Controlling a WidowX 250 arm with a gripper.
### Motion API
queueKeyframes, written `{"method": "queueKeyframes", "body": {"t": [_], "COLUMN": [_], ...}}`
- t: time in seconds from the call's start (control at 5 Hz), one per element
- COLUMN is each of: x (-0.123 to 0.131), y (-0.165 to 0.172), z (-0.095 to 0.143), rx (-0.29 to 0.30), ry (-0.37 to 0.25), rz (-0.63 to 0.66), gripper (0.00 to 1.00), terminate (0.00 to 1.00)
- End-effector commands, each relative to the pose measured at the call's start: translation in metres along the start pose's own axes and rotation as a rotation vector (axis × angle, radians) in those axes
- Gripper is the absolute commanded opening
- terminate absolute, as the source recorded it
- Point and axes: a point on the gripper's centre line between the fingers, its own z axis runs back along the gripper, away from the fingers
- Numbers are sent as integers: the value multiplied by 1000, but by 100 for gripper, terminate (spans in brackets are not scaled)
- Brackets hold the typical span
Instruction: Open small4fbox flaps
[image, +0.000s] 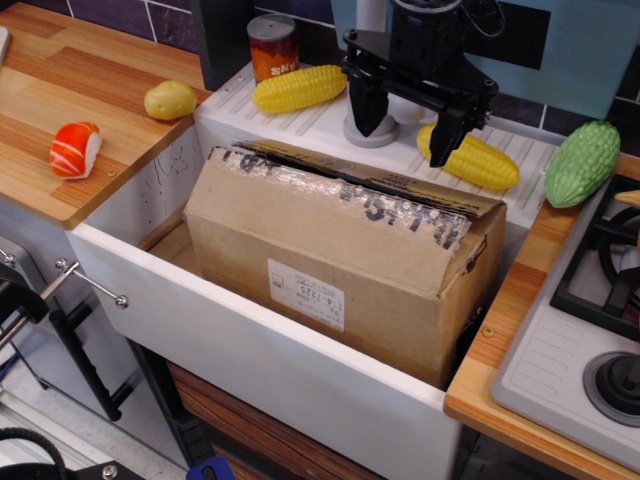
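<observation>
Observation.image looks down at a black gripper (408, 115) hanging with its two fingers spread apart and nothing between them, above the ribbed white drainboard (330, 125) at the back of the sink. Directly below and in front of the gripper sits the small4fbox (340, 280), a brown cardboard box resting inside the white sink basin (250, 345), its long labelled side facing the camera. Its flaps (340, 195) lie nearly closed; the near long one carries black marker scrawl and shiny tape, and the far one is lifted slightly, leaving a dark slit along the seam just under the gripper.

Beside the gripper's fingers, on the drainboard, lie two yellow corn cobs: one (300, 88) on the camera-left side, the other (470, 158) close under the camera-right finger. Behind the left cob stands a brown can (272, 45). Farther off to camera-left, on the wooden counter (60, 70), rest a yellow potato (171, 100) and a piece of salmon sushi (75, 150). Well off to camera-right lies a green bitter gourd (583, 162) beside a stove (600, 290).
</observation>
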Motion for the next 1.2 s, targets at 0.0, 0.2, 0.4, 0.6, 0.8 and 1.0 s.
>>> {"method": "queueKeyframes", "body": {"t": [0.0, 0.2, 0.4, 0.6, 0.8, 1.0], "x": [0, -5, -9, -17, -28, -37], "y": [0, -1, -4, -8, -14, -18], "z": [0, -6, -5, -6, 1, 12], "rx": [0, -37, -36, -49, -40, -25], "ry": [0, 7, 14, 13, 32, 67], "rz": [0, 24, 30, 38, 58, 69], "gripper": [100, 100, 100, 100, 100, 100], "terminate": [0, 0, 0, 0, 0, 0]}}
